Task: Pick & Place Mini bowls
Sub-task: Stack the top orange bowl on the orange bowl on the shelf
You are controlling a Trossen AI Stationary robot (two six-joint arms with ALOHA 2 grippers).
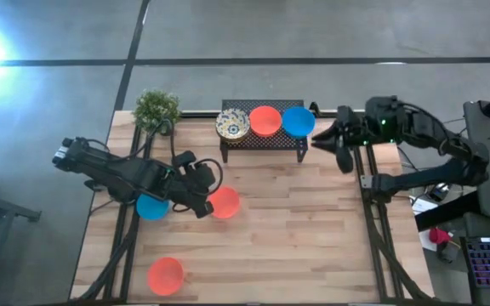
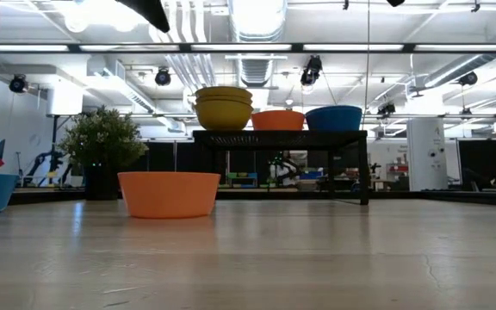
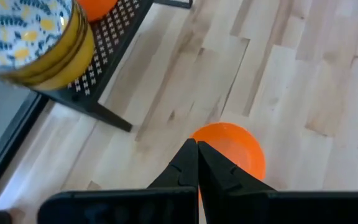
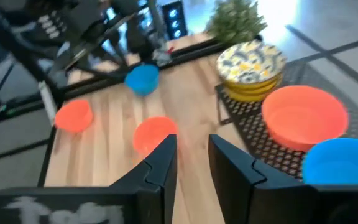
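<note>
On the black mesh rack (image 1: 262, 140) sit a stack of cream patterned bowls (image 1: 232, 125), an orange-red bowl (image 1: 265, 121) and a blue bowl (image 1: 298, 121). On the table rest an orange-red bowl (image 1: 225, 202), a blue bowl (image 1: 150, 208) partly under my left arm, and another orange-red bowl (image 1: 166, 275) near the near edge. My left gripper (image 3: 197, 146) is shut and hovers over the far left side of the middle orange-red bowl (image 3: 232, 149). That bowl stands free on its base (image 2: 169, 194). My right gripper (image 4: 192, 152) is open, off the rack's right end (image 1: 320, 138).
A small green potted plant (image 1: 156, 110) stands at the far left corner beside the rack. Bare wood (image 1: 313, 229) lies between the rack and the near edge. Dark frame rails run along both table sides (image 1: 373, 221).
</note>
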